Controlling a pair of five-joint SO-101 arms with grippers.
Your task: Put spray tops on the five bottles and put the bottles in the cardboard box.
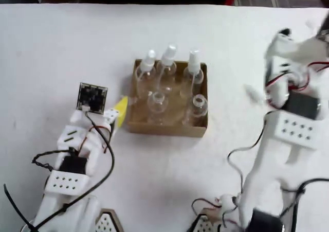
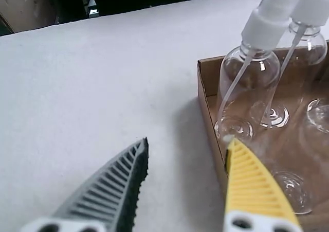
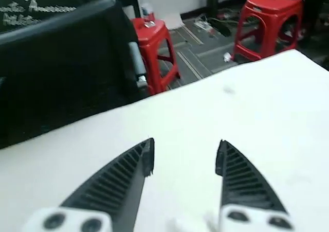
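Your left gripper (image 2: 186, 141) sits open, empty, beside the central cardboard box (image 1: 167, 129), probably for the uncapped bottles (image 1: 158, 102); right gripper (image 3: 185, 142) open, empty, away from the box.

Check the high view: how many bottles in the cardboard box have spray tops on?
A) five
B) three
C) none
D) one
B: the three far-row bottles carry white spray tops, while the two near-row bottles have open necks, all five inside the cardboard box.
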